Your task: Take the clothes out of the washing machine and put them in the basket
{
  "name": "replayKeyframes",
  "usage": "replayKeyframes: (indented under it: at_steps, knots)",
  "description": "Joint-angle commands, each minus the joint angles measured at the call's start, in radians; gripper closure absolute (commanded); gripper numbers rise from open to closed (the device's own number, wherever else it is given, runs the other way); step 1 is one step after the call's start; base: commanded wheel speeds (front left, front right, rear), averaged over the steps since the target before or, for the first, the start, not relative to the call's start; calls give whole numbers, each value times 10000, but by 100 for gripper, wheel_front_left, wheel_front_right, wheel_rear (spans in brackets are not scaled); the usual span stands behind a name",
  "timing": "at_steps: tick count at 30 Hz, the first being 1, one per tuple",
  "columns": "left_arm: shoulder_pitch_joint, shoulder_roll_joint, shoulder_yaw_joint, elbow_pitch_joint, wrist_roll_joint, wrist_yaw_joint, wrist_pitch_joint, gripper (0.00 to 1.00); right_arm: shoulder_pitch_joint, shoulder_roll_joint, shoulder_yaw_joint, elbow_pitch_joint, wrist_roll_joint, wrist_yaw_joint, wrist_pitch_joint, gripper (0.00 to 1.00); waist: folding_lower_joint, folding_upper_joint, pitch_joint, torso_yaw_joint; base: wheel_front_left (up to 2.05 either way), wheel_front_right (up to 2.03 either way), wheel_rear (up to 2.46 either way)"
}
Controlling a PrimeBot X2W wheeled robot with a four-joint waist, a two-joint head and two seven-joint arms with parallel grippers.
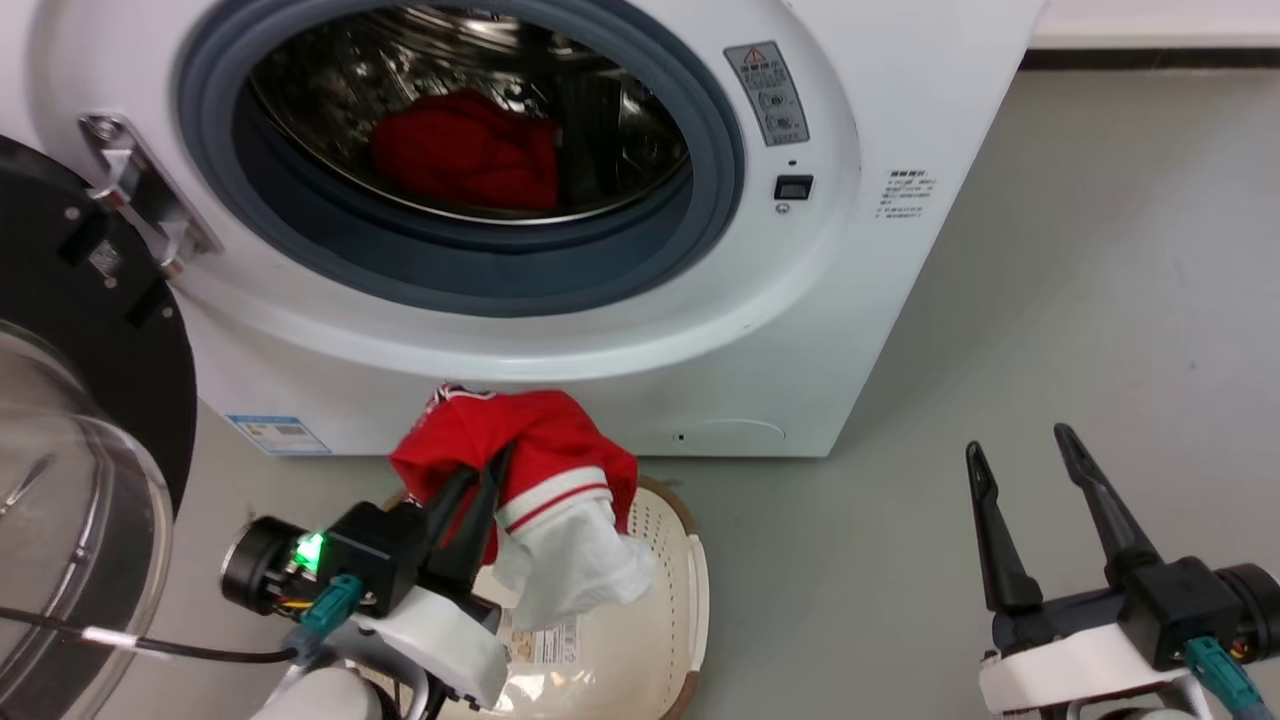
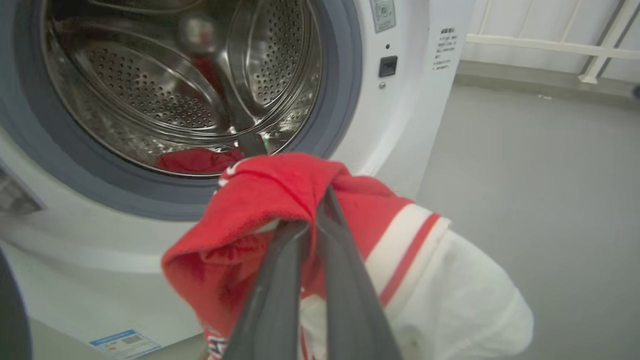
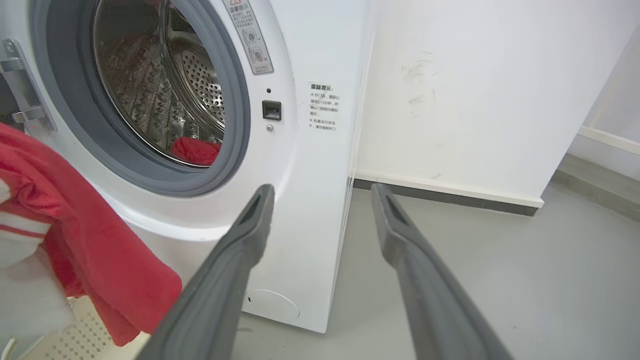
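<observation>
My left gripper [image 1: 490,470] is shut on a red jersey [image 1: 545,440] with white inside and striped trim, holding it over the cream basket [image 1: 680,610] on the floor before the washing machine [image 1: 850,300]. In the left wrist view the jersey [image 2: 280,200] drapes over both fingers [image 2: 345,280]. A second red garment [image 1: 470,150] lies in the steel drum, also seen in the wrist views as a red heap [image 2: 195,160] [image 3: 196,150]. My right gripper [image 1: 1020,450] stands open and empty at the lower right, above bare floor, its fingers [image 3: 235,270] wide apart.
The black-rimmed glass door [image 1: 70,480] hangs open at the left, close to my left arm. Grey floor [image 1: 1100,300] stretches to the right of the machine. A white wall [image 3: 475,90] with a dark skirting stands beside the machine.
</observation>
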Motion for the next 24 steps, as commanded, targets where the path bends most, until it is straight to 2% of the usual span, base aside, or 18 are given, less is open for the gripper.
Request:
replayKeyframes:
  at_steps: [1,8,13,18,24]
  knots:
    - [81,-154,-56,288,-92,-149,-129,100,-200,11,-22,-53,-31,-7,-24,0,0,-1,387,-105,0,0,0]
    - [-480,-961,-254,2706,-290,-968,-548,100,-869,9,-39,-216,-104,-7,-24,0,0,-1,1703,-471,0,0,0]
    - [-1263,-1516,-514,4648,-205,-1796,-680,100,-1502,9,-86,-368,-49,-8,-24,0,0,-1,2843,-772,0,0,0]
    - [-2350,-1987,-739,7048,-39,-2562,-676,100,-2192,8,10,-532,76,-7,-23,0,0,-1,4008,-1164,0,0,0]
    - [-3730,-2528,-1039,9984,177,-3243,-440,100,-2769,12,-37,-670,330,-7,-24,0,0,-1,5120,-1491,0,0,0]
